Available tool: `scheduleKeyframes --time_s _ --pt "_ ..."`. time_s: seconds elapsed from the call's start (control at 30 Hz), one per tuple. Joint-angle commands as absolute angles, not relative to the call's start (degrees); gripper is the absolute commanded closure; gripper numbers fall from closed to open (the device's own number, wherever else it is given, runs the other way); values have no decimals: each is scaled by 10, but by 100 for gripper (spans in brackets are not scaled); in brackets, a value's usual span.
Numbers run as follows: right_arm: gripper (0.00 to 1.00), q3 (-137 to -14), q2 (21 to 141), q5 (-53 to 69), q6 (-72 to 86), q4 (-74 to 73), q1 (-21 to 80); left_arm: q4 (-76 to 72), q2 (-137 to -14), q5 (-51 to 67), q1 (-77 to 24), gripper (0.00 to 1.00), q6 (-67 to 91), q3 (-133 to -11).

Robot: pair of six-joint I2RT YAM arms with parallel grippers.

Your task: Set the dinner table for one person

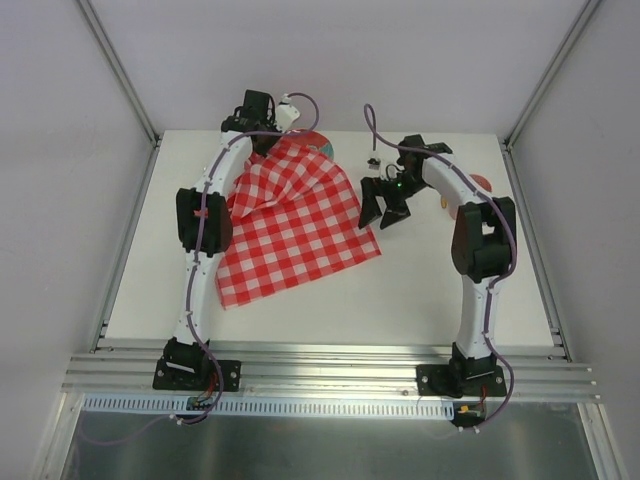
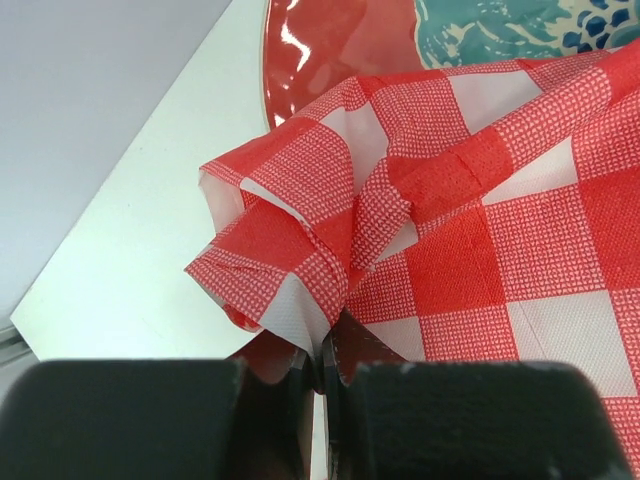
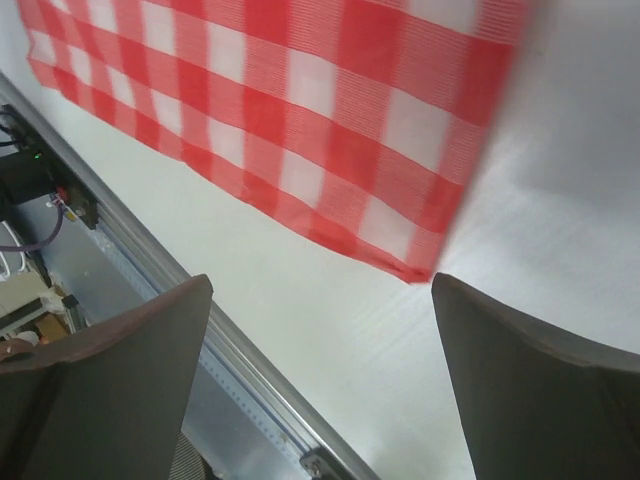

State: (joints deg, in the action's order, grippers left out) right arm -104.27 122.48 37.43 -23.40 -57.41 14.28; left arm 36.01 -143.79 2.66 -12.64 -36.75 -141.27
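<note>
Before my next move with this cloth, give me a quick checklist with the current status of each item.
1. Grip: left gripper shut on the checked cloth at its far corner: ok.
2. Free hand: right gripper open and empty: ok.
3. Cloth flat on the table: not ok, far corner lifted and bunched.
4. Cloth off the plate: not ok, it overlaps the rim.
5. Arms apart: ok.

No readable text, labels, brands, numbers, signs anywhere

The white dinner table [image 1: 420,290] carries a red-checked cloth [image 1: 300,235] partly covering a red plate [image 2: 330,50].
</note>
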Motion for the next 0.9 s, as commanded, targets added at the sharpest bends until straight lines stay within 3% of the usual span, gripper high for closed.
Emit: scheduleKeyframes --time_s 0.0,0.13,0.3,0.57,0.67,0.8,0.87 --pt "3 -1008 1143 453 -236 -539 207 342 -1381 21 -127 100 -378 -1414" --pt "3 -942 1123 507 -128 -399 274 342 -1377 22 -127 100 -367 -1415" --pt "3 -985 1225 541 -14 -306 333 342 -1369 10 -127 100 -366 -1398" --pt "3 -974 1288 503 -14 -323 330 342 -1368 4 -126 100 -352 -1403" --pt "3 -997 1289 394 -66 -387 337 341 -1367 3 -124 100 -342 -1399" --pt "3 -1073 1307 122 -178 -521 378 342 -1362 3 -121 100 -330 -1397" --pt "3 -1092 1319 86 -203 -560 385 342 -1362 3 -120 100 -326 -1397"
